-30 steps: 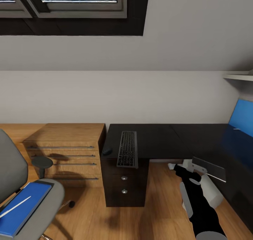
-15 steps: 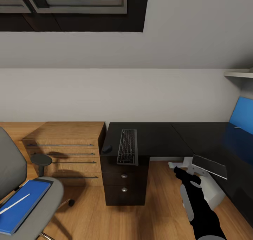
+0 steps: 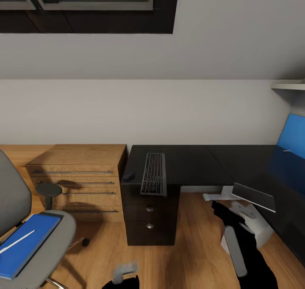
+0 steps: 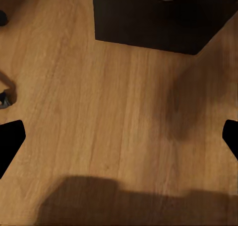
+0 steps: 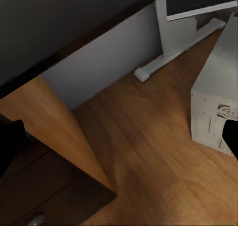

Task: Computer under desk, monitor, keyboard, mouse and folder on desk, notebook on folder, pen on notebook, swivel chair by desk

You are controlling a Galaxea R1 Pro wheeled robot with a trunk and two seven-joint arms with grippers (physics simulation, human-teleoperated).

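Your grippers are both spread open, holding nothing.
The keyboard (image 3: 153, 179) and mouse (image 3: 128, 176) lie on the desk (image 3: 195, 164); the blue folder (image 3: 24, 242) rests on the swivel chair (image 3: 46, 246).

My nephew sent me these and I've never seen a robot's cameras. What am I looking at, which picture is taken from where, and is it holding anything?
This is a simulated wheeled robot with two arms. The big picture comes from its head camera: a black desk carries a keyboard and a mouse; at left a swivel chair holds a blue folder. The other two pictures come from cameras on each wrist, looking along the fingers. The left gripper faces wooden floor by the desk's drawers; the right gripper faces the floor under the desk, near the grey computer. Both are open and hold nothing.
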